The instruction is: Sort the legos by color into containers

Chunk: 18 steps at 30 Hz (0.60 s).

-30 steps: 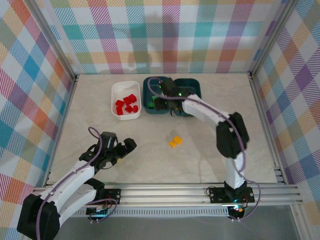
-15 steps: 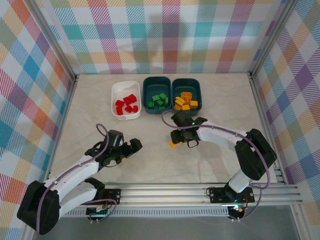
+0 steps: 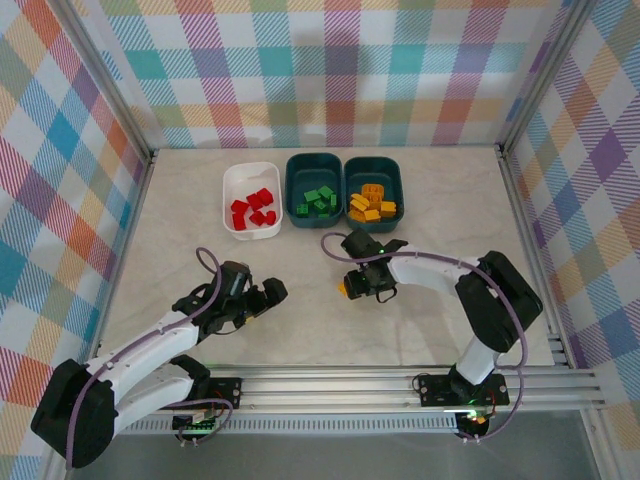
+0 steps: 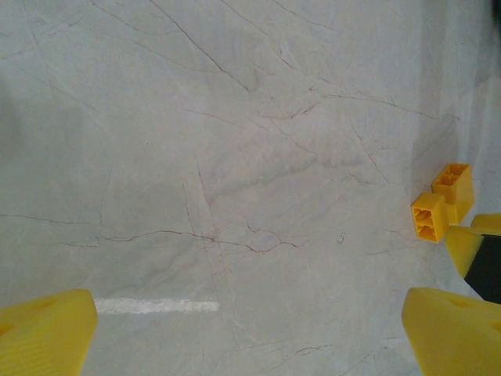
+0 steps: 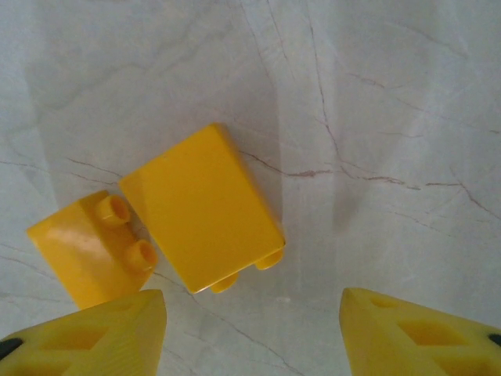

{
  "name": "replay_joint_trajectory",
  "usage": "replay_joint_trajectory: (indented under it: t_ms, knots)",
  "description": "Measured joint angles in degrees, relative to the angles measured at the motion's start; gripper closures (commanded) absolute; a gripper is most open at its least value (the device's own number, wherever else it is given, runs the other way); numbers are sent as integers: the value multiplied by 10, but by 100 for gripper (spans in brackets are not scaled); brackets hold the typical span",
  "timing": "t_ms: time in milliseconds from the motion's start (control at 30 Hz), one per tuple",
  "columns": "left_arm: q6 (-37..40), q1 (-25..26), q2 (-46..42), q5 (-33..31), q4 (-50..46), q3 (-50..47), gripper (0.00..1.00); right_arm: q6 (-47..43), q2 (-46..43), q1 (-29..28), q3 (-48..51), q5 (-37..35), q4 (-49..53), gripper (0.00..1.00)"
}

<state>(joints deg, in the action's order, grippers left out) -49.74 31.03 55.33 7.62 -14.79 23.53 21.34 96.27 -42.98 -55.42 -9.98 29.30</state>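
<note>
- The right claw (image 3: 366, 284) hangs low over the tabletop (image 3: 450, 220), spread wide; its yellow fingertips (image 5: 94, 333) pinch nothing.
- Two yellow bricks (image 5: 203, 207) lie touching one another on the marble just ahead of that claw; the larger lies smooth face up, studs toward the claw; the smaller one sits at its left, studs against it.
- The left claw (image 3: 265, 297) is also spread and empty, low over bare tabletop well to the left of the pair; its wrist view catches the pair at the right edge.
- Three tubs stand in a row at the far side; the white tub (image 3: 232, 178) holds red bricks (image 3: 255, 207); the middle teal tub (image 3: 293, 170) holds green bricks (image 3: 318, 200); the right teal tub (image 3: 396, 172) holds orange-yellow bricks (image 3: 370, 205).
</note>
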Motion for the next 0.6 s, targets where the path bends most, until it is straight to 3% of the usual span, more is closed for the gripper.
replay_joint_trajectory:
  t_ms: [267, 600]
  knots:
    - [0, 0, 0, -3, -1, 0, 0, -15, 38, 0, -27, -31, 4, 38]
    - [0, 0, -1, -10, -13, 11, 0, -42, 60, -7, -58, -25, 22, 69]
